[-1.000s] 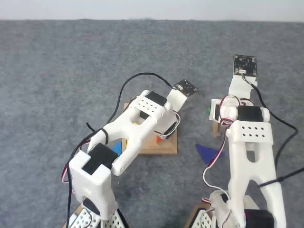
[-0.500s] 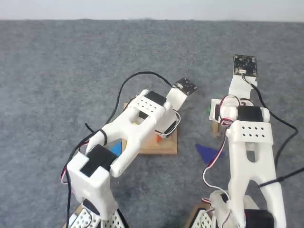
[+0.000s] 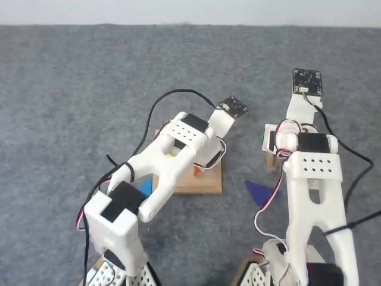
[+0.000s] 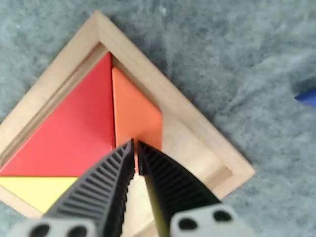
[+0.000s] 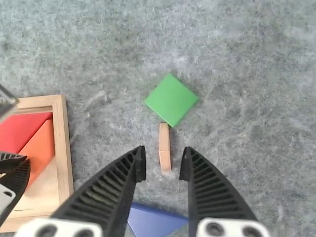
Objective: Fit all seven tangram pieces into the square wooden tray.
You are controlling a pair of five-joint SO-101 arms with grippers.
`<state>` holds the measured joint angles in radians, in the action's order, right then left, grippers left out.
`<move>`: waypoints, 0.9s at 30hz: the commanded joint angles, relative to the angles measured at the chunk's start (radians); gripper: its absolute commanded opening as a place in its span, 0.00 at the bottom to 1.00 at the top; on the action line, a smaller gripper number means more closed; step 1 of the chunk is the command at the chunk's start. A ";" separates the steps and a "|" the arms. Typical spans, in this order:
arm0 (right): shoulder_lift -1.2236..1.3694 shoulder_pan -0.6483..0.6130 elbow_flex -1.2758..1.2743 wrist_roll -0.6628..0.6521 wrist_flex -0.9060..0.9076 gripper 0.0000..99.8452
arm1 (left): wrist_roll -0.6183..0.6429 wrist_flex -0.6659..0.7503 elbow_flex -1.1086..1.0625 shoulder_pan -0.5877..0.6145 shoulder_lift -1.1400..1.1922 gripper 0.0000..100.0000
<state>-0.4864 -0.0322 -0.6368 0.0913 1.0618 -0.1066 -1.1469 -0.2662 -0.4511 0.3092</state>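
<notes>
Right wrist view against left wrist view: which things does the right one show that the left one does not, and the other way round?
The right wrist view adds the green square and a small tan wooden piece between the open fingers of the right gripper. The left wrist view adds the yellow piece in the wooden tray. Both share that tray, the red triangle and the orange parallelogram inside it and, it seems, the blue triangle outside it.

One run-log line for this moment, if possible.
left tool shut at orange piece in tray | right tool open over block | green square outside tray
</notes>
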 commanded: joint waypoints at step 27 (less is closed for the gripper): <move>-0.044 -0.512 -0.023 -0.157 -0.031 0.12 | 0.028 0.267 -0.705 0.793 -0.911 0.02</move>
<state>-0.4864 -0.4066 -0.6705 -0.0437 1.0541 0.0529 -0.9505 -0.8385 0.2854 -0.4780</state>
